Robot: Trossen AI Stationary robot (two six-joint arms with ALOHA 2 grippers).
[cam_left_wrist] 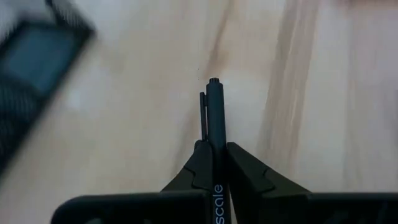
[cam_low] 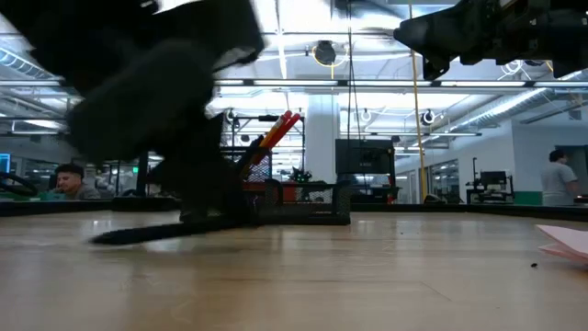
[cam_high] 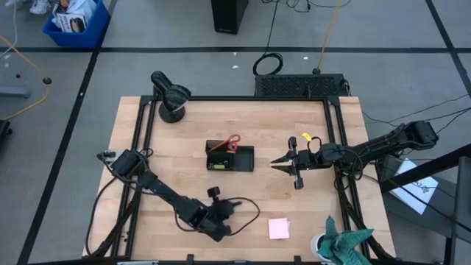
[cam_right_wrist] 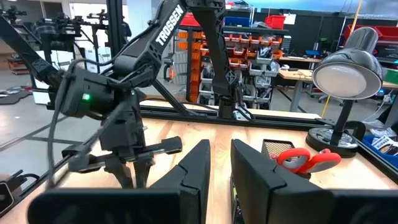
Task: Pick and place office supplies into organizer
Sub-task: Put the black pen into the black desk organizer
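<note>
My left gripper (cam_high: 221,223) is near the table's near edge, shut on a thin black pen (cam_left_wrist: 214,118); in the low view it is the big dark shape (cam_low: 170,119) on the left. The black organizer (cam_high: 230,157) sits mid-table with red-handled scissors (cam_high: 233,142) and an orange pencil (cam_low: 264,138) sticking up out of it. My right gripper (cam_high: 280,161) hovers just right of the organizer, its fingers a narrow gap apart (cam_right_wrist: 219,165), holding nothing. A pink sticky-note pad (cam_high: 279,228) lies flat near the near edge. My left gripper pinches the black pen between its two fingers (cam_left_wrist: 245,171). The pen lies along the fingers and sticks out forward past their tips, clip end (cam_left_wrist: 213,84) farthest out. In the low view the pen (cam_low: 138,233) lies almost level, close to the tabletop; whether it touches, I cannot tell.
A black desk lamp (cam_high: 171,96) stands at the far left corner. A teal-green cloth (cam_high: 346,241) lies at the near right corner. Bare wood (cam_high: 169,158) spreads between the organizer and the left arm. People are in the room beyond the table.
</note>
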